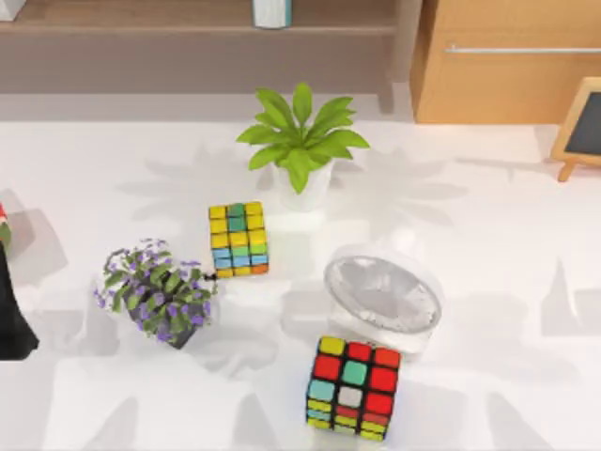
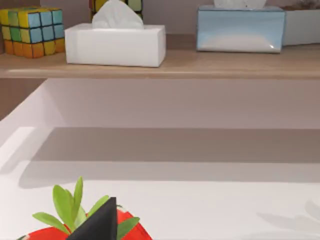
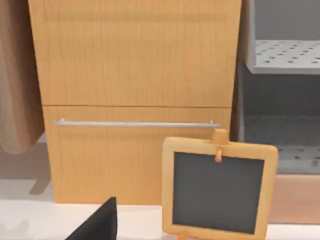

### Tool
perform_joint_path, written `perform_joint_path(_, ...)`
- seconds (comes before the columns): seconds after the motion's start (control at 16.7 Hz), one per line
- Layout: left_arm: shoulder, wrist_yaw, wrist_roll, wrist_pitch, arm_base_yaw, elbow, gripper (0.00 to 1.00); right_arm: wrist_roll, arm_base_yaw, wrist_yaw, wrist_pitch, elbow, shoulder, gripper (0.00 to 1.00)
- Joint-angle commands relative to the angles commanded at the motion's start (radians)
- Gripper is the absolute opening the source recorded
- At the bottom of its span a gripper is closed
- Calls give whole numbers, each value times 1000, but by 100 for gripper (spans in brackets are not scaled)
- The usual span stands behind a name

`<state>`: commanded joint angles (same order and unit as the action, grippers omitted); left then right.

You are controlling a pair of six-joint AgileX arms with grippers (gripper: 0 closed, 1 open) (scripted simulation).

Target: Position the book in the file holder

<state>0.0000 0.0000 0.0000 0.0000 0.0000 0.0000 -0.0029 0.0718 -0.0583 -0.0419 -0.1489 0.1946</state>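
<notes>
A dark wedge of the left gripper (image 2: 100,222) juts into the left wrist view, and whether it is spread or pressed together cannot be told. Just past it sits a red thing with green leaves (image 2: 75,212); I cannot tell whether this is the book. Beyond lies bare white surface (image 2: 210,205), then a wooden shelf (image 2: 200,62) carrying a white tissue box (image 2: 116,42), a blue tissue box (image 2: 240,29) and a colour cube (image 2: 32,31). The right gripper (image 3: 97,222) shows the same dark wedge in the right wrist view, its spread equally unreadable, facing a small framed chalkboard (image 3: 217,187) that stands before a wooden cabinet (image 3: 135,75) with a metal bar handle (image 3: 135,123). From above, a black shape (image 1: 14,310) sits at the surface's left edge. Mid-surface are a green potted plant (image 1: 300,141), a pastel cube (image 1: 238,240) just beside a purple-flowered plant (image 1: 158,293), a clear round dish (image 1: 383,296), and a red-faced cube (image 1: 353,387) touching the dish's near side.
</notes>
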Motion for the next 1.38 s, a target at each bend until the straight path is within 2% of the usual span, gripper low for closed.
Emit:
perform_joint_path(0.36,0,0,0,0,0,0,100,-6,170,-143,-101,-358,460,100)
perform_joint_path(0.96,0,0,0,0,0,0,100,-10,511,-463,-321,-1131,1439,100)
perform_joint_path(1.38,0,0,0,0,0,0,100,-8,649,-652,-449,-1569,2001,100)
